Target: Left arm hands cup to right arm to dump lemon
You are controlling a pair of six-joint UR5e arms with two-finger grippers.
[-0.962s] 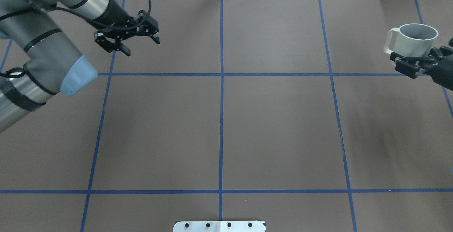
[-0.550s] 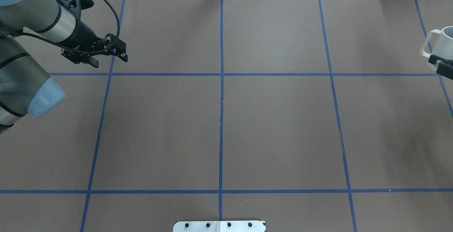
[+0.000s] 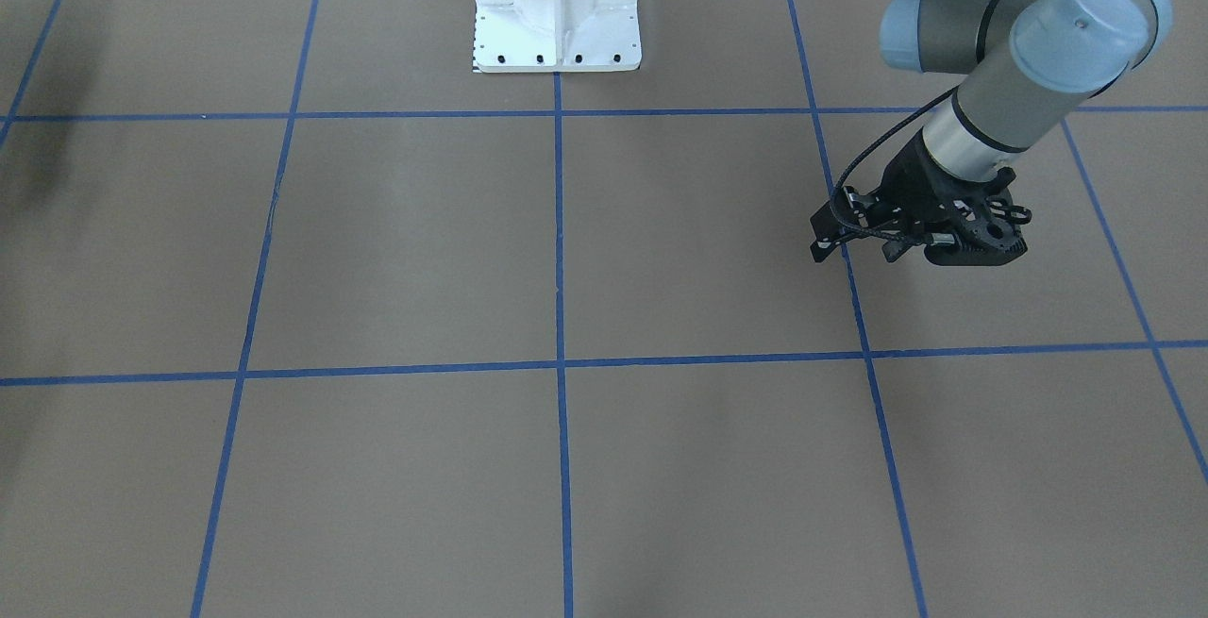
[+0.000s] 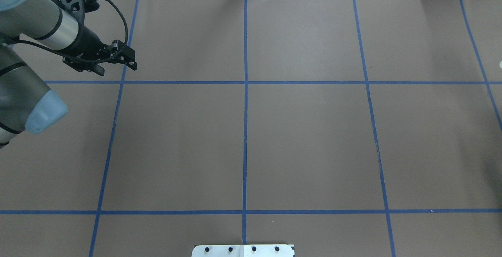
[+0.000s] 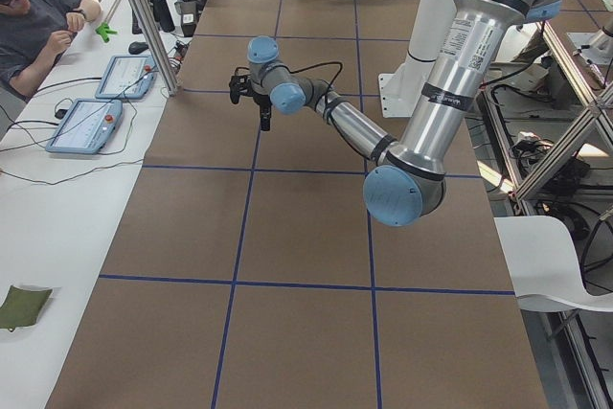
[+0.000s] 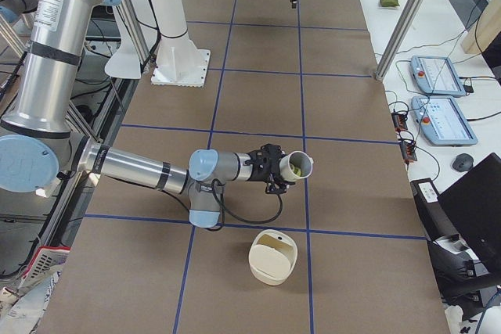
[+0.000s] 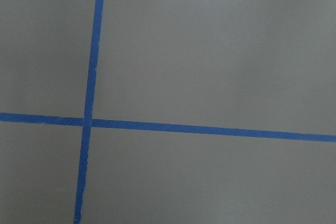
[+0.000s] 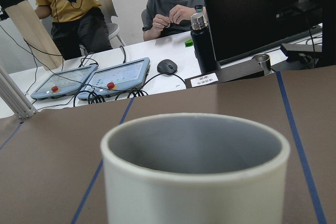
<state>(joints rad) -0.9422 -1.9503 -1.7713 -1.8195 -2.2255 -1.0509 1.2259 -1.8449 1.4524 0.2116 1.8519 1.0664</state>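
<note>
Cameras are splitting this scene for you, so read them together. Only the exterior right view is giving you the right tool from outside. It is reaching out well above the tabletop with the cup at its tip. The cup is mostly upright and clear of the surface, with its mouth facing mostly up. Inside that mouth the lemon is showing as a yellow-green patch. From that side view alone I cannot tell whether the tool's fingers are clamping the cup or standing apart. A cream round container is sitting on the tabletop near the cup, closer to that camera and not touching it.

The right wrist camera is adding what the side view is not giving you. You are seeing the cup's cream rim and grey inner wall up close, filling the lower frame, while the lemon is lying out of its sight.

The overhead and front-facing views are showing you the left arm. The left tool is hovering over a blue tape line, with its fingers spread apart and gripping nothing. The front-facing view is showing you the same gap between the fingers of that tool. The left wrist camera is looking down at brown tabletop where two such lines are crossing.
</note>
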